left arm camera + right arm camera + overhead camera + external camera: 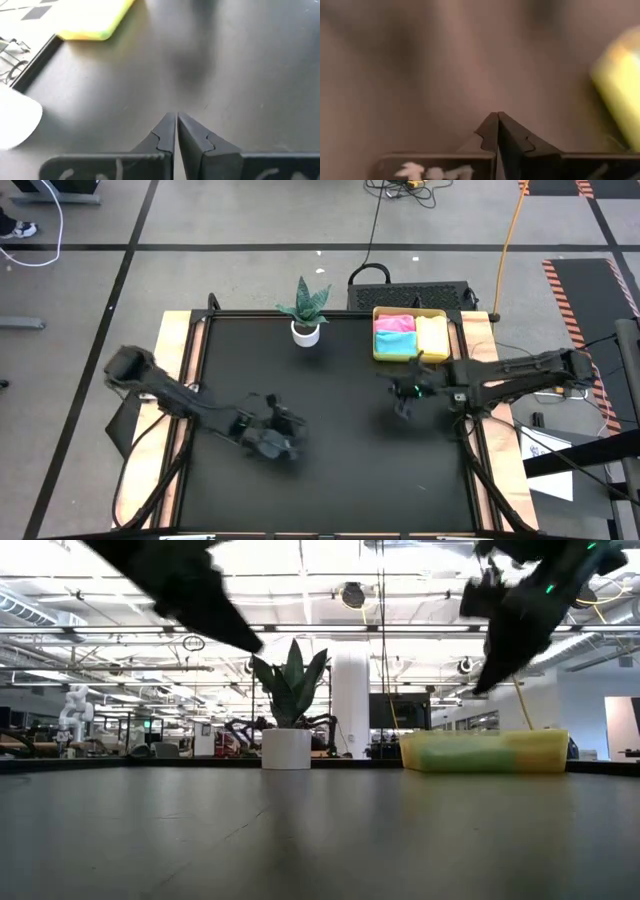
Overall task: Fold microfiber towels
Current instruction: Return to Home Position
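Three folded microfiber towels lie side by side in the yellow-green tray (378, 356) at the table's far right: a pink one (392, 323), a light blue one (394, 343) and a yellow one (432, 335). My left gripper (290, 442) hangs shut over the bare table's near left, with nothing between its fingers (176, 116). Just in front of the tray, my right gripper (403, 406) is shut and holds nothing, above the tabletop (497, 116). In the low view both arms are raised off the table. An orange towel does not show.
A potted plant in a white pot (305, 315) stands at the far edge, left of the tray. The black tabletop (340, 480) stretches between and in front of both arms. Wooden side rails (178, 360) border the table.
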Controlling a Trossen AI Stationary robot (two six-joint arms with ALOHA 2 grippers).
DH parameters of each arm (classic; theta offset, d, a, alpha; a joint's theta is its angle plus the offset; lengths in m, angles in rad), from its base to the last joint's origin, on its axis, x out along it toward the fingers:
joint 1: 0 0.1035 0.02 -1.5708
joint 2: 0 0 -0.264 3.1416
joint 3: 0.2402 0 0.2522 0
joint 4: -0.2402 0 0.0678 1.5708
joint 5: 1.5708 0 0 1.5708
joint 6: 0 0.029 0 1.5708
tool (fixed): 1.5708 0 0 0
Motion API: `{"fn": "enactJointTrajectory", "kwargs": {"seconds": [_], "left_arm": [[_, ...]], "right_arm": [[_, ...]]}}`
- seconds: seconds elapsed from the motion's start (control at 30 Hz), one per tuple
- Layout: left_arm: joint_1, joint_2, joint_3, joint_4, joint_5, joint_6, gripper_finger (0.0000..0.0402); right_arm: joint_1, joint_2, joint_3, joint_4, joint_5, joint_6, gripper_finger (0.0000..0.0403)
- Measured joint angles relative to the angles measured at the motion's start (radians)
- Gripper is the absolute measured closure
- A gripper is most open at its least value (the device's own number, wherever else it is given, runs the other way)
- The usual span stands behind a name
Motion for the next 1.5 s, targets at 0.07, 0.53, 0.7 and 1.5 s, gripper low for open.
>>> {"fn": "enactJointTrajectory", "kwargs": {"seconds": [0.07,0.53,0.7,1.5], "left_arm": [[-0.012,-0.1,-0.095,0.036,-0.005,-0.008,0.0378],[-0.008,-0.879,-0.566,0.169,0.139,0.117,0.0378],[0.066,-1.079,-0.634,0.122,0.266,0.188,0.0378],[0.38,-1.592,-0.799,-0.176,0.547,0.304,0.0396]], "right_arm": [[0.094,-0.035,-0.026,0.112,-0.018,-0.025,0.0403],[0.295,-0.344,-0.543,0.98,-0.129,-0.088,0.0403],[0.295,-0.433,-0.682,1.144,-0.13,-0.07,0.0403],[0.296,-0.72,-0.686,0.765,-0.154,-0.179,0.0403]]}}
